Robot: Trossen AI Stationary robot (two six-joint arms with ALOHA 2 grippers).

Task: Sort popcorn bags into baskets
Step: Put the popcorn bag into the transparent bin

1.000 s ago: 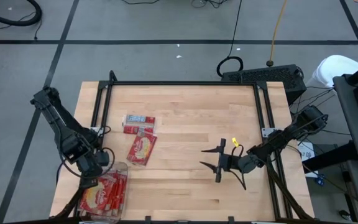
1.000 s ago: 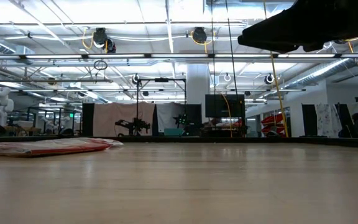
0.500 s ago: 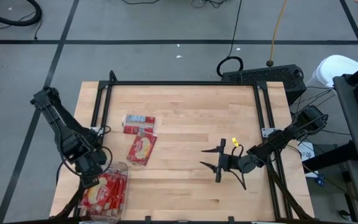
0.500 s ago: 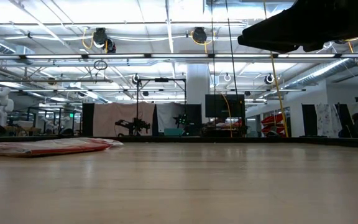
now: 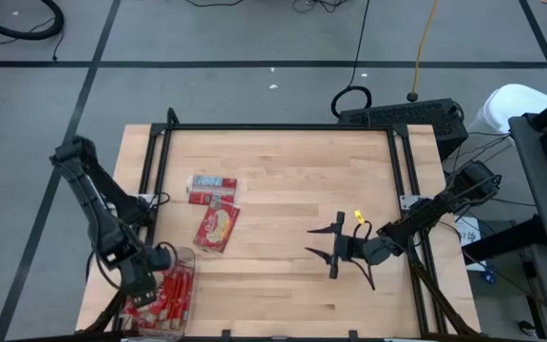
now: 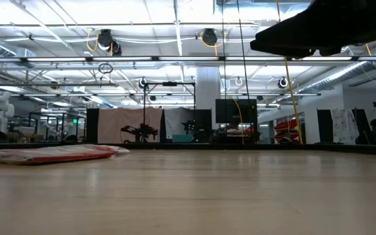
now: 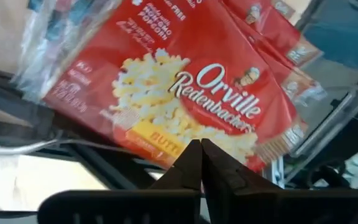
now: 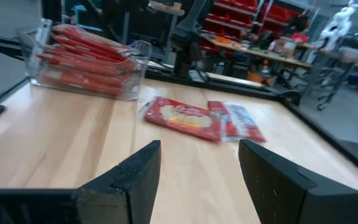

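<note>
Red popcorn bags (image 5: 216,228) with yellow popcorn pictures and white lettering; one bag (image 5: 213,189) red with white-blue labels. Clear colourless basket (image 8: 135,67). Pale wooden table (image 5: 283,180), black frame.

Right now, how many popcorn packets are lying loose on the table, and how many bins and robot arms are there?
Loose popcorn bags on the table: 2
Clear bin, holding more bags: 1
Robot arms: 2
Total: 5
</note>
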